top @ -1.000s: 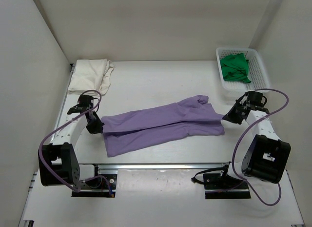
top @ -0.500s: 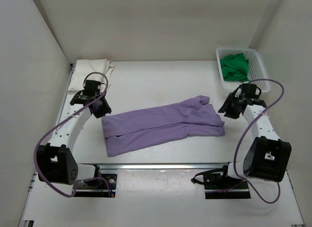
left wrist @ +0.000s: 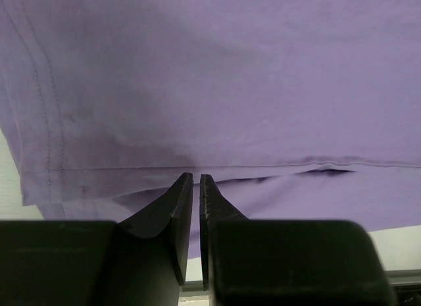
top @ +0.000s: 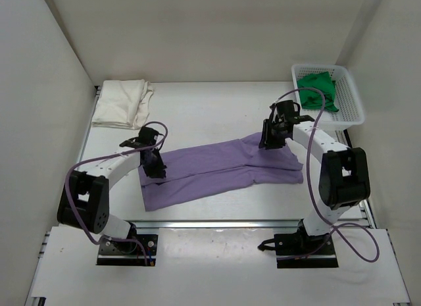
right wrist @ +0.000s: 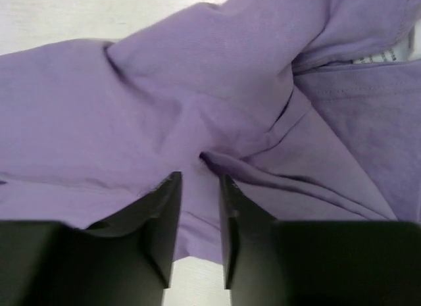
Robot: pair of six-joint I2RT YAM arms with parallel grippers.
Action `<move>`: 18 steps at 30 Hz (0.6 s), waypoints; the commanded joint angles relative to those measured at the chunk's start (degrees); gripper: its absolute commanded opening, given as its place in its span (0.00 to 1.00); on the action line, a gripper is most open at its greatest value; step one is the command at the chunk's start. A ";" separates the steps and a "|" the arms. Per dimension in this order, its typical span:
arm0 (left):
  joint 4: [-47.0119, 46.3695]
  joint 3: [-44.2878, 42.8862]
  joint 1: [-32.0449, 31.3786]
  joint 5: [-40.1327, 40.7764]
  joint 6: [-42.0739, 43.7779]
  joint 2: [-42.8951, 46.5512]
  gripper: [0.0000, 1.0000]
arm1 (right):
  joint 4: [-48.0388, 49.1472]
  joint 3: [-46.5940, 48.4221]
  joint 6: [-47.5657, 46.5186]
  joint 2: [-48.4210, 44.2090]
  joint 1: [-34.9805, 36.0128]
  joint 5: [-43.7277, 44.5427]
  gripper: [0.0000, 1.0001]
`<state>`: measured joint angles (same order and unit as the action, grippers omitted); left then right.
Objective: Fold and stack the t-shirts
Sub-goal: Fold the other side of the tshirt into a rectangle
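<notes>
The lavender-purple t-shirt lies folded lengthwise into a long band across the middle of the table. My left gripper is over its left end; in the left wrist view the gripper has its jaws a narrow slit apart above the hem fold, with nothing between them. My right gripper is over the bunched right end. In the right wrist view the gripper is open above a raised wrinkle of purple cloth. The cream-white t-shirt lies folded at the back left. The green t-shirt is crumpled in the basket.
The white lattice basket stands at the back right corner. White walls close in the table on the left, back and right. The arm bases and their purple cables sit along the near edge.
Both grippers let go of the purple shirt's ends and swung inward over the cloth. The shirt's ends have settled flat and the jaws have widened a little.
</notes>
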<state>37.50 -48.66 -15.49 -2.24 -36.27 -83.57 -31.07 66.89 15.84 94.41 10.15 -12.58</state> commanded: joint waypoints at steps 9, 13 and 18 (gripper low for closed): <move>-3.75 6.12 0.28 -0.84 -0.29 4.82 0.21 | -0.40 4.56 -3.61 5.07 1.71 4.32 0.35; -4.18 6.91 0.46 -1.27 -0.03 5.08 0.21 | -1.54 4.74 -4.32 5.96 2.67 4.40 0.32; -4.53 7.53 1.69 -1.01 -0.03 4.30 0.20 | -2.94 3.25 -4.93 4.30 4.96 5.02 0.31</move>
<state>34.44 -41.54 -14.44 -2.66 -36.42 -80.71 -33.32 69.97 12.21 100.25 13.41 -8.49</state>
